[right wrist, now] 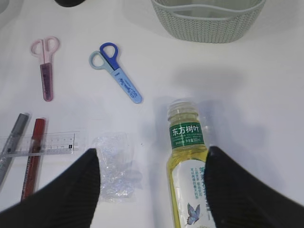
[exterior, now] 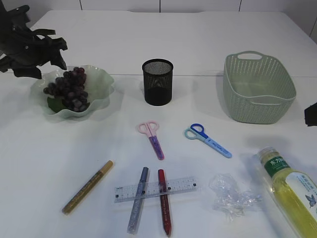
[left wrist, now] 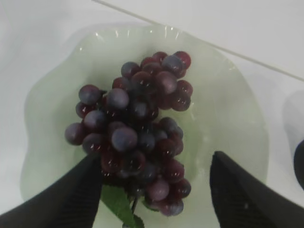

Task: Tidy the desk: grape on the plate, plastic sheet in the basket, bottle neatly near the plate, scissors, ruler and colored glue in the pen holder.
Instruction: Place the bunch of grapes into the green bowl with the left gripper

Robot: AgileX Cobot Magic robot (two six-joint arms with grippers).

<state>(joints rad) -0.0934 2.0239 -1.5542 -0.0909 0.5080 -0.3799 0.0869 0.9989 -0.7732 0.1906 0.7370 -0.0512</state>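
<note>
The purple grape bunch [exterior: 69, 88] [left wrist: 137, 128] lies on the pale green plate [exterior: 101, 84] [left wrist: 223, 118]. My left gripper [exterior: 49, 60] [left wrist: 156, 190] is open, its jaws above the bunch. My right gripper [right wrist: 152, 190] is open above the table, with the crumpled plastic sheet [exterior: 230, 196] [right wrist: 114, 166] and the lying bottle [exterior: 292, 188] [right wrist: 186, 166] well below its jaws. Pink scissors [exterior: 153, 139] [right wrist: 46, 66], blue scissors [exterior: 208, 140] [right wrist: 118, 73], the clear ruler [exterior: 156, 189] [right wrist: 47, 144] and gold [exterior: 87, 187], grey [exterior: 138, 207] and red [exterior: 164, 208] glue pens lie on the table.
The black mesh pen holder [exterior: 157, 82] stands at mid-back. The green woven basket [exterior: 257, 89] [right wrist: 209, 21] stands at the back right. The ruler lies across the grey and red glue pens. The bottle reaches the front right corner of the exterior view.
</note>
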